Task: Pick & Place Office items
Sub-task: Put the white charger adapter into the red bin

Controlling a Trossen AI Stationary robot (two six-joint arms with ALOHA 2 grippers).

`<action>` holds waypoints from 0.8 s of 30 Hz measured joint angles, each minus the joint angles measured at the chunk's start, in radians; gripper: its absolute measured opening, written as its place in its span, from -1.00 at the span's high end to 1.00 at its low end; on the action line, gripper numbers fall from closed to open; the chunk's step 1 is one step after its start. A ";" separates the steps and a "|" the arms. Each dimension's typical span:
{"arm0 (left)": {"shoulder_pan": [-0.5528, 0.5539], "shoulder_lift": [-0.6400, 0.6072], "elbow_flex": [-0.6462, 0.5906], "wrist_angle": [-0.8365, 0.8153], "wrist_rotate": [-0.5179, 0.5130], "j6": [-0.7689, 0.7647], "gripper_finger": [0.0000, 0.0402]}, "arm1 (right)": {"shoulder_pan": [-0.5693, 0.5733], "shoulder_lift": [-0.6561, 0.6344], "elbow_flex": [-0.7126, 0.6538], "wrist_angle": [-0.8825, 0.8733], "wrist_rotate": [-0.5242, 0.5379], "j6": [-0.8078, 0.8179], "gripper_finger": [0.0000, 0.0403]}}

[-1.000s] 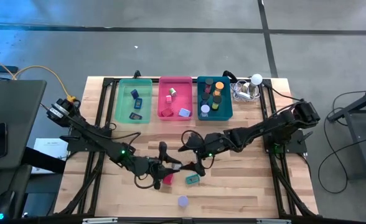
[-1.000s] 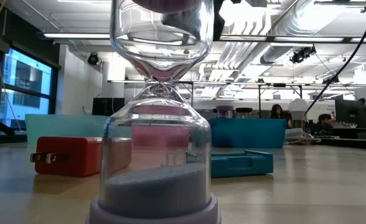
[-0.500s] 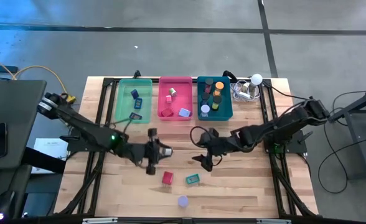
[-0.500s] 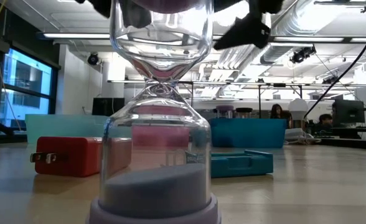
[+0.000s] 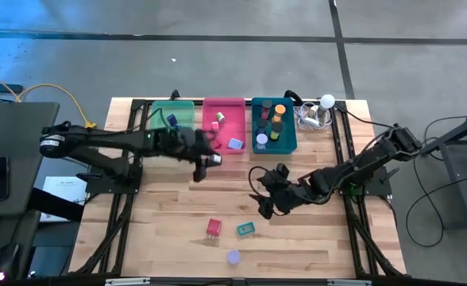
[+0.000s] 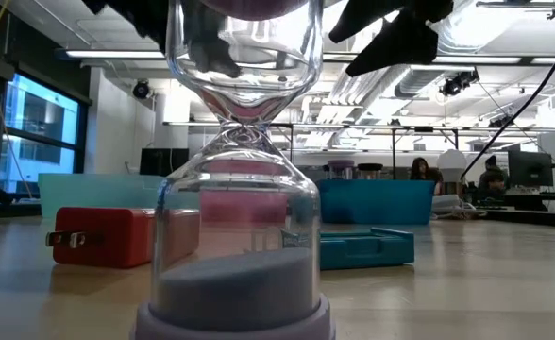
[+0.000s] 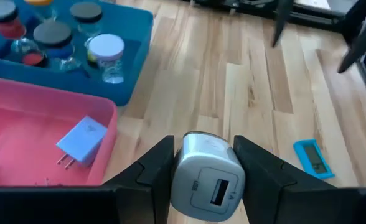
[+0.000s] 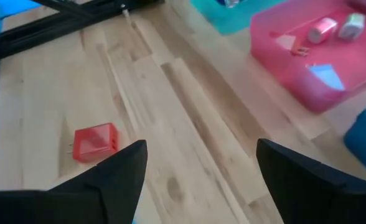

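My left gripper (image 5: 208, 159) hovers by the near edge of the pink tray (image 5: 223, 125), shut on a silver-white charger block (image 7: 206, 180). My right gripper (image 5: 264, 205) stands open above the table's middle, nothing between its fingers (image 8: 201, 155). On the wood near it lie a red plug block (image 5: 213, 227), which also shows in the right wrist view (image 8: 96, 142), a teal block (image 5: 245, 229) and a lavender-capped hourglass (image 5: 233, 257). The hourglass fills the front of the low view (image 6: 244, 189). My left gripper pinches the charger block by two opposite sides (image 7: 180, 177) between its two fingers (image 7: 152, 171). The block's end with the socket faces back toward the wrist. The fingers slant down, coming from the table's left. The block is lifted clear of the table.
A green tray (image 5: 172, 127), the pink tray and a teal tray (image 5: 274, 125) stand in a row at the far edge, each with small items inside. A white ball with cables (image 5: 327, 101) lies at the far right. Black frame rails run along both sides.
My left gripper has swung away from the red block toward the far edge, to the pink tray's near side. It rolled its wrist and carried the charger block clear of the table. My right gripper has drawn slightly toward the right edge and turned.
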 joint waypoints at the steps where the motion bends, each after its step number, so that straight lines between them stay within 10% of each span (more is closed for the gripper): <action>1: 0.033 0.008 0.000 0.004 0.033 0.002 0.33 | 0.004 0.000 0.000 -0.001 0.018 0.000 -0.44; 10: 0.278 0.114 0.001 0.018 0.312 0.042 0.33 | 0.034 0.003 -0.001 -0.006 0.105 0.000 -0.43; 24: 0.511 0.305 0.001 0.194 0.231 -0.002 0.33 | 0.033 0.021 -0.001 0.001 0.122 -0.004 -0.43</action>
